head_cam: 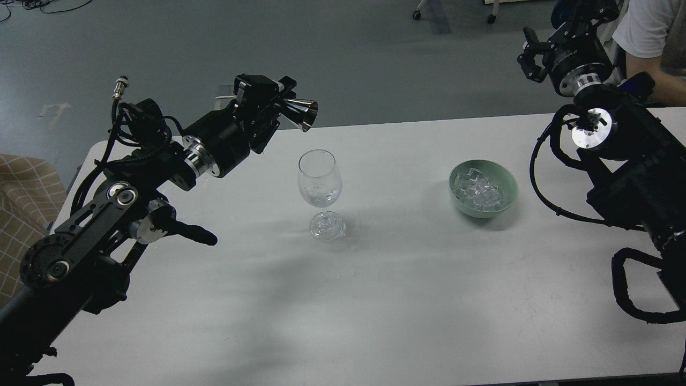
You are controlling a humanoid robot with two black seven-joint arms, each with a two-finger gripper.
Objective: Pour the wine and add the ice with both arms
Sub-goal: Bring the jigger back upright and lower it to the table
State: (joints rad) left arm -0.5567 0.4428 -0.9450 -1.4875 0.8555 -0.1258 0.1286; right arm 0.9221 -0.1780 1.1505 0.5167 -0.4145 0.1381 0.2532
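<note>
A clear stemmed wine glass (pixel 320 185) stands upright at the table's middle, with a little clear wine (pixel 320 200) in its bowl. My left gripper (pixel 286 104) is shut on a shiny metal jigger (pixel 301 114), held on its side up and to the left of the glass rim, its mouth pointing right. A pale green bowl (pixel 506 185) to the right holds several clear ice cubes (pixel 478 191). My right gripper (pixel 529 52) is raised at the far right, beyond the table's back edge, open and empty.
The white table (pixel 375 300) runs from the left edge to the right. A checked cloth seat (pixel 21 214) is off its left end. A person in a white shirt (pixel 648 32) sits at the top right behind my right arm.
</note>
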